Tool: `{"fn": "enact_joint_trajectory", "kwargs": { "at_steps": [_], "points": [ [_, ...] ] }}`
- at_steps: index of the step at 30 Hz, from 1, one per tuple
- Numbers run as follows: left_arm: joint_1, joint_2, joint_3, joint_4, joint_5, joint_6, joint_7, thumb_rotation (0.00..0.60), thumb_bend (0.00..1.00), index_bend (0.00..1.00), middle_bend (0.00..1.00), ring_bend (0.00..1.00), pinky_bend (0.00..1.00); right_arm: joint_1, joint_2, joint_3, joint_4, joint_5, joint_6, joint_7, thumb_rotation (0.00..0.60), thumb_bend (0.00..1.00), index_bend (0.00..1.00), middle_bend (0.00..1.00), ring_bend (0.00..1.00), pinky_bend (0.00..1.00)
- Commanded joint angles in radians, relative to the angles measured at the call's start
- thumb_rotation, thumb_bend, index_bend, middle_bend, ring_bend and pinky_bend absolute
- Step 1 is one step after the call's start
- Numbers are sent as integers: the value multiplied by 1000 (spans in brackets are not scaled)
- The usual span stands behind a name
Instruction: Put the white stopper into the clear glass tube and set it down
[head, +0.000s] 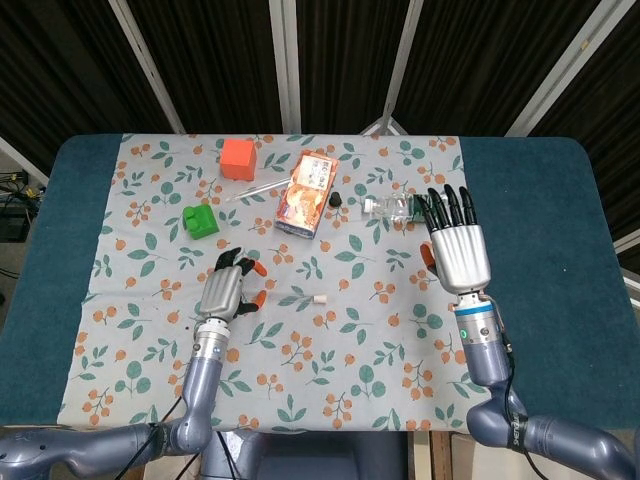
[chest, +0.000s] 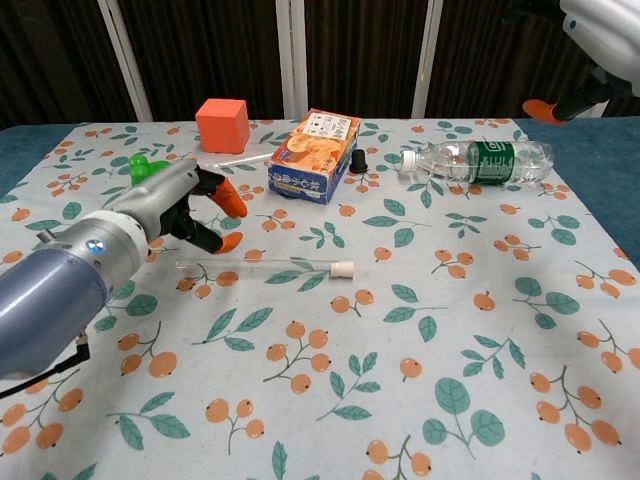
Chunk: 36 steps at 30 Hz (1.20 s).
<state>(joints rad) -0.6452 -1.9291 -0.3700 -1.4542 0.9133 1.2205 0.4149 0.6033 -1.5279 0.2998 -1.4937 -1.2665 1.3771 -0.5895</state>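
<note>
one stoppered glass tube on cloth, left hand apart

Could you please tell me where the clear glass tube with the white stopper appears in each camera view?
Head view: the clear glass tube lies on the floral cloth just below centre, white stopper at its right end.
Chest view: it lies left of centre, stopper on the right.
Shared landmark: the left hand just left of it, not touching.
</note>
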Motion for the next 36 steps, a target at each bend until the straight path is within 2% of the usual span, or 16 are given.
{"fn": "enact_joint_trajectory", "kwargs": {
  "at_steps": [1, 6, 8, 10, 13, 17, 23, 28, 31, 36],
  "points": [
    [-8, 49, -54, -61, 17, 17, -16, 600, 456, 412, 298, 70, 0, -11, 22, 17, -33, 6, 16, 16, 600, 367, 174, 141, 37, 75],
    [7, 140, -86, -147, 40, 30, -27, 600, 423, 367, 273, 64, 0, -52, 70, 25, -105, 16, 48, 60, 600, 368, 167, 129, 25, 75],
    [24, 189, -77, -189, 49, 26, -29, 600, 392, 255, 248, 47, 0, -78, 98, 14, -133, 13, 62, 82, 600, 368, 157, 120, 22, 75],
    [49, 247, -60, -240, 56, 23, -23, 600, 365, 184, 224, 32, 0, -109, 126, 0, -164, 13, 76, 106, 600, 368, 146, 109, 16, 74],
    [82, 322, -33, -301, 79, 34, -12, 600, 324, 167, 188, 13, 0, -162, 170, -23, -218, 23, 96, 152, 600, 367, 101, 79, 2, 62],
    [154, 447, 39, -388, 169, 77, -7, 600, 279, 156, 159, 0, 0, -248, 252, -77, -302, 27, 118, 221, 600, 364, 8, 19, 0, 27],
    [309, 634, 188, -475, 352, 190, -75, 600, 208, 140, 149, 0, 0, -382, 380, -186, -382, -3, 148, 344, 600, 352, 0, 0, 0, 0],
    [436, 745, 304, -470, 483, 296, -189, 600, 204, 138, 137, 0, 0, -475, 444, -288, -358, -98, 180, 450, 600, 351, 0, 0, 0, 0],
    [497, 787, 348, -440, 528, 352, -266, 600, 205, 138, 136, 0, 0, -526, 457, -337, -323, -167, 223, 499, 600, 351, 0, 0, 0, 0],
    [565, 840, 391, -367, 589, 423, -380, 600, 204, 139, 136, 0, 0, -580, 454, -363, -256, -244, 294, 558, 600, 351, 0, 0, 0, 0]
  ]
}}
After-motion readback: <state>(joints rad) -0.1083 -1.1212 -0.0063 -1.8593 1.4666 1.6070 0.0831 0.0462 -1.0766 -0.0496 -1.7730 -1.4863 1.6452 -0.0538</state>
